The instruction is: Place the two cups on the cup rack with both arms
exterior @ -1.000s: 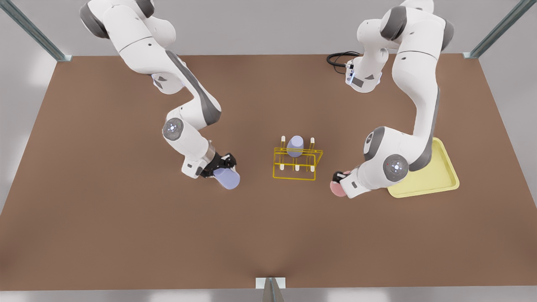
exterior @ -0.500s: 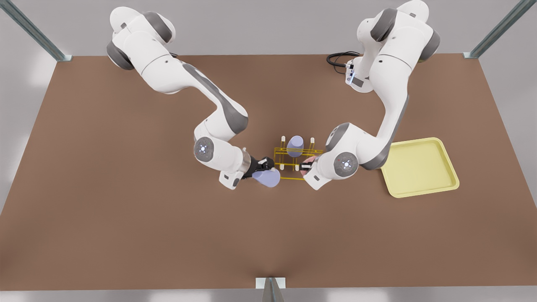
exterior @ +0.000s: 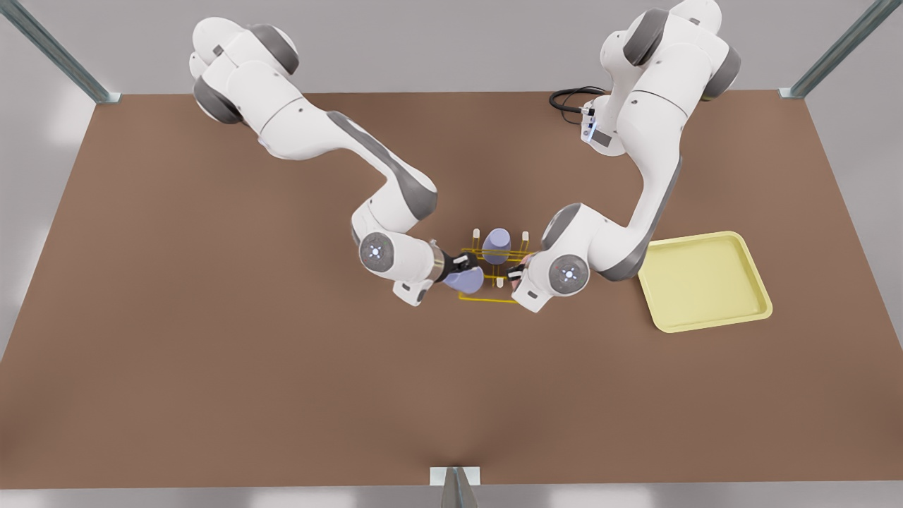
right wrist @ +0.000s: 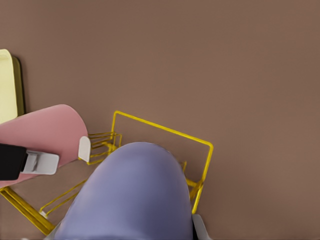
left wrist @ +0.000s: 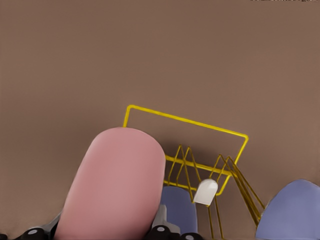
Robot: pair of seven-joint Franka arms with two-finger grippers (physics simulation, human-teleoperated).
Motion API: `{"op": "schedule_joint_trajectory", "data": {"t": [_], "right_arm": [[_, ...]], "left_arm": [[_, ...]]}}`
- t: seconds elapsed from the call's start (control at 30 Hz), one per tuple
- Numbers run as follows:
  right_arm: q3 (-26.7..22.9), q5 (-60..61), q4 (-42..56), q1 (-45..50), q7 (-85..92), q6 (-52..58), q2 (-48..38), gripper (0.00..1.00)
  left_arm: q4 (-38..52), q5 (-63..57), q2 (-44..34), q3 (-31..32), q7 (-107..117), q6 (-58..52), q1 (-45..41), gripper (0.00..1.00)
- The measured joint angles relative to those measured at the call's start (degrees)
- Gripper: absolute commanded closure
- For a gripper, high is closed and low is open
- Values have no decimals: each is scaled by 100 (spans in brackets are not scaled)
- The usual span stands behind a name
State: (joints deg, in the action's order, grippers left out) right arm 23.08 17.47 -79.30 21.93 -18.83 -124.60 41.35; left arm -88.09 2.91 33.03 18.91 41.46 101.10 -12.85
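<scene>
At the small yellow wire cup rack (exterior: 498, 271) mid-table, the left gripper (exterior: 517, 275) pinches the salmon-pink tapered cup (left wrist: 114, 187) at one end while the right gripper (exterior: 460, 268) pinches the lavender tapered cup (right wrist: 135, 196) at the other.

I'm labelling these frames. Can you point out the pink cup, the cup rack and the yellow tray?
pink cup (left wrist: 112, 185), left wrist view, on its side wall.
cup rack (left wrist: 185, 119), left wrist view, on its base wire.
yellow tray (exterior: 705, 281), front view, on its bare floor.
</scene>
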Motion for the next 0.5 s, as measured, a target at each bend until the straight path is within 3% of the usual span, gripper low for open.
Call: {"op": "schedule_joint_trajectory", "data": {"t": [0.1, 0.13, 0.17, 0.5], "right_arm": [[1, 2, 15, 66, -54, -24, 84, 22], [1, 1, 16, 71, -70, -31, 114, 17], [1, -6, 20, 86, -91, -36, 142, 0], [1, -25, 116, 156, -243, -55, 214, 0]], "left_arm": [[24, 91, 4, 17, 150, 167, 22, 0], [28, 107, 4, 21, 195, 214, 29, 0], [29, 117, 5, 23, 238, 254, 38, 0], [32, -180, 5, 35, 41, 309, 37, 0]]}}
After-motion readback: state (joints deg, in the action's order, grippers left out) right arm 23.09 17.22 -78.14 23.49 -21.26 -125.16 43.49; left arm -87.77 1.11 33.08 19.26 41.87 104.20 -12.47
